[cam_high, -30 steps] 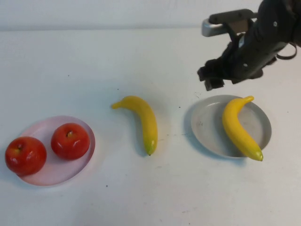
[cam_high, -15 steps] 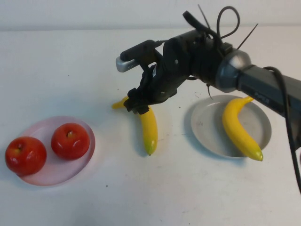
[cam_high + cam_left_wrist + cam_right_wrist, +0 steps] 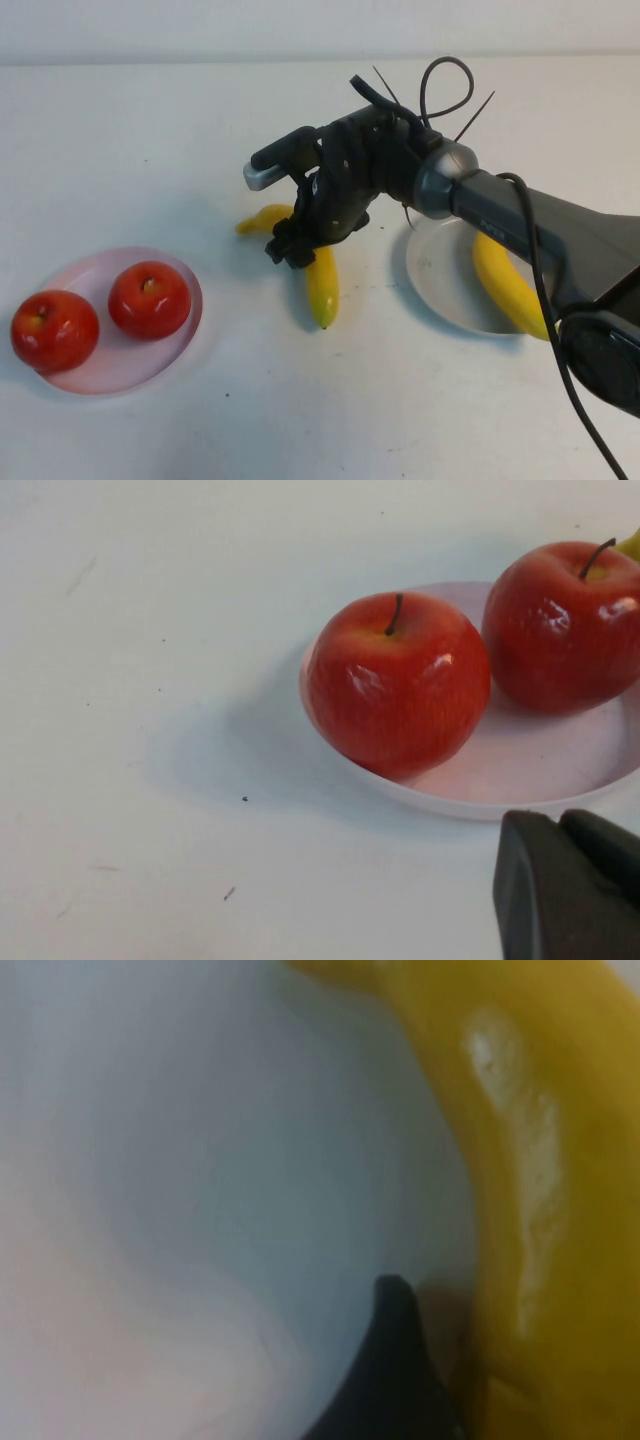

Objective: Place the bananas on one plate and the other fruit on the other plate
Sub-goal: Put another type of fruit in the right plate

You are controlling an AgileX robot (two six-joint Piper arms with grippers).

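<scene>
One banana (image 3: 320, 276) lies on the bare table at the middle. My right gripper (image 3: 296, 244) is down on its upper half, open, with the banana between the fingers. In the right wrist view the banana (image 3: 540, 1160) fills the right side of the frame and one black fingertip (image 3: 392, 1360) stands just beside it. The second banana (image 3: 506, 286) lies in the grey plate (image 3: 436, 276), partly hidden by the right arm. Two red apples (image 3: 150, 298) (image 3: 54, 330) sit on the pink plate (image 3: 120, 366), one at its left edge. My left gripper (image 3: 566, 880) is shut and empty, close to the pink plate (image 3: 520, 780) and the apples (image 3: 395, 685) (image 3: 565, 625).
The right arm (image 3: 520, 215) and its cables reach across the grey plate from the right. White table surface lies open in front of the plates and between the pink plate and the middle banana.
My right arm has swung left from above the grey plate and come down onto the middle banana. The bananas, apples and plates have not moved.
</scene>
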